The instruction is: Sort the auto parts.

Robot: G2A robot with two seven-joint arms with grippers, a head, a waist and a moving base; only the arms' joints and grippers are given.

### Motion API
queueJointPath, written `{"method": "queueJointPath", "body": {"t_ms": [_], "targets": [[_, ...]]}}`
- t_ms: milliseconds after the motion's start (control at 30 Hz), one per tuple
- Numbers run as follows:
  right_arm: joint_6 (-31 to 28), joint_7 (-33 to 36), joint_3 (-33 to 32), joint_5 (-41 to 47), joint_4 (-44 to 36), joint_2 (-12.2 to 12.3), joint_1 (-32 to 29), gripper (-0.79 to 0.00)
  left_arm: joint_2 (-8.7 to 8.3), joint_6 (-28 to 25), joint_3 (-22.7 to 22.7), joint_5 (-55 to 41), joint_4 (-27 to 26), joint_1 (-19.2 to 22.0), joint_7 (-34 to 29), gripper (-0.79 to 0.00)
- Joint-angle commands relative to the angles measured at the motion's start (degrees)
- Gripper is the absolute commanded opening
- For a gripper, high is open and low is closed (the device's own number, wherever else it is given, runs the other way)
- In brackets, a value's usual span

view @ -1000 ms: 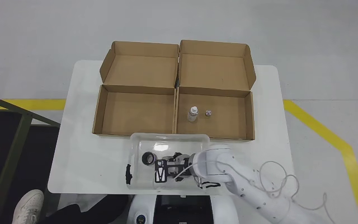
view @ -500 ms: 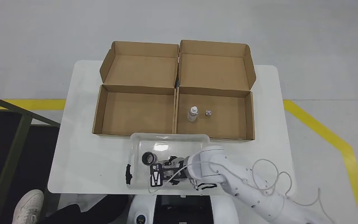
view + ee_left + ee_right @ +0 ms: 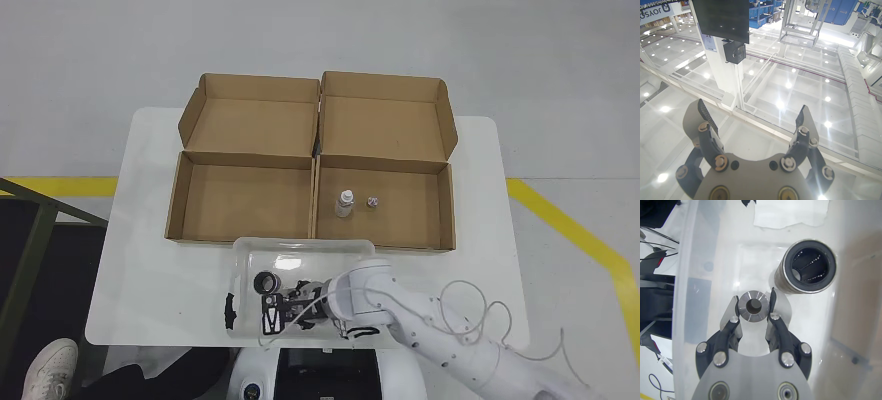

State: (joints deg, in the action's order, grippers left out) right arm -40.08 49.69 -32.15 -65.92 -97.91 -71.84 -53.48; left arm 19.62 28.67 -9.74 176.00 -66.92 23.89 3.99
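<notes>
Currently my right gripper (image 3: 754, 303) sits low inside the clear plastic bin (image 3: 683, 275) at the near edge of the white table (image 3: 140, 290), and its two fingers are closing on a small metal bushing (image 3: 745, 313). One serrated pad is at each side of the bushing's outer wall. The bushing stands on end between the pads, with its bore facing my wrist camera. Just beside it, apart from the gripper, a linear bearing (image 3: 806, 268) stands on the bin floor with a steel shell, a black end ring and ball tracks visible inside the bore; one fingertip is close to its shell without touching. A white paper scrap (image 3: 789, 213) is on the bin's end wall beyond the bearing. Seen from above, the bearing (image 3: 265, 283) lies in the left half of the bin, with my right gripper (image 3: 275, 312) just on the near side of it. Behind the bin, two open cardboard boxes stand side by side and touching. The right box (image 3: 445, 215) holds a small white bottle-shaped part (image 3: 344, 204) and a small round part (image 3: 372, 201), near each other but apart. The left box (image 3: 175, 205) has its lid folded back like its neighbour. My left gripper (image 3: 752, 111) points up at the ceiling (image 3: 787, 79), fingers spread wide with nothing between them.
</notes>
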Motion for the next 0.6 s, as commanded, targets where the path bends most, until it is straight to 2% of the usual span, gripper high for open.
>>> {"method": "queueJointPath", "body": {"t_ms": [0, 367, 567], "targets": [[0.06, 0.26, -0.15, -0.13, -0.34, 0.08, -0.17, -0.782, 0.0, 0.0, 0.0, 0.0, 0.0, 0.0, 0.0, 0.0], [-0.92, 0.68, -3.61, -1.01, -8.03, 1.84, -3.39, -0.785, 0.0, 0.0, 0.0, 0.0, 0.0, 0.0, 0.0, 0.0], [-1.46, -3.46, -8.68, 0.87, -11.85, 3.35, -6.4, -0.785, 0.0, 0.0, 0.0, 0.0, 0.0, 0.0, 0.0, 0.0]]}}
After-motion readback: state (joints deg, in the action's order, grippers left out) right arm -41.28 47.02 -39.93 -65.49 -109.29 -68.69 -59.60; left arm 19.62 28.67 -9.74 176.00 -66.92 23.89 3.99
